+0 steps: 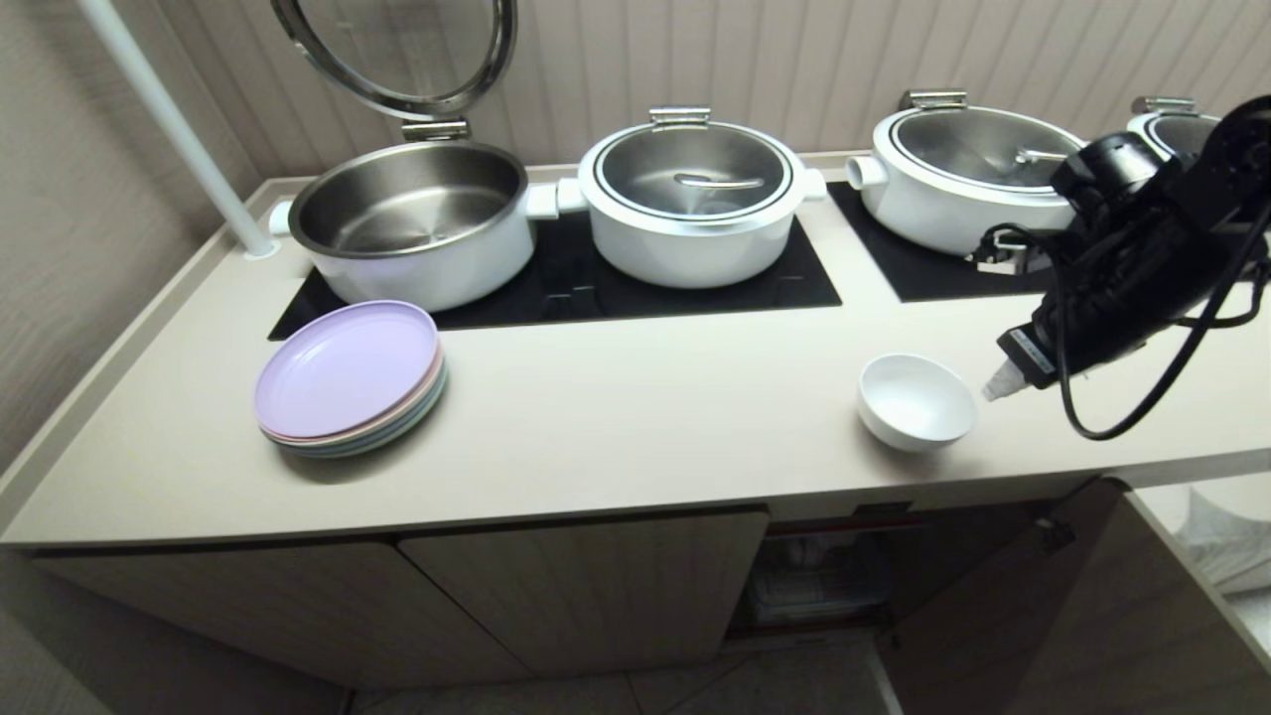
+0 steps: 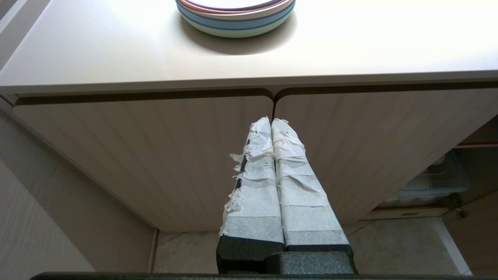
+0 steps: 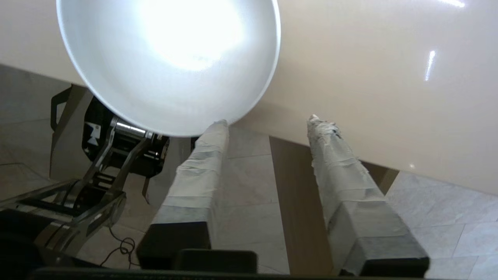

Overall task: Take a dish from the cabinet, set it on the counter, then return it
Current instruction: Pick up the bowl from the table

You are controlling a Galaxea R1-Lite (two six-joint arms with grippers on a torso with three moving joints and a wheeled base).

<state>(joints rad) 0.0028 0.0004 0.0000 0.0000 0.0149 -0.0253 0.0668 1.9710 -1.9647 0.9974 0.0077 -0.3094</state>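
The bowl (image 1: 915, 400) stands upright on the counter (image 1: 616, 417), near its front edge, above the cabinet (image 1: 596, 586) with one door open; the right claw (image 3: 268, 124) is just beside the bowl, fingers apart, holding nothing; the left claw (image 2: 271, 123) hangs closed before the cabinet doors; plates (image 1: 350, 379) and pots (image 1: 695, 199) stand farther back.

Dish (image 1: 915, 400): small white bowl, upright, empty, on cream counter (image 1: 635, 397), near right. Cabinet (image 1: 596, 586) below: ribbed beige doors, right one open.
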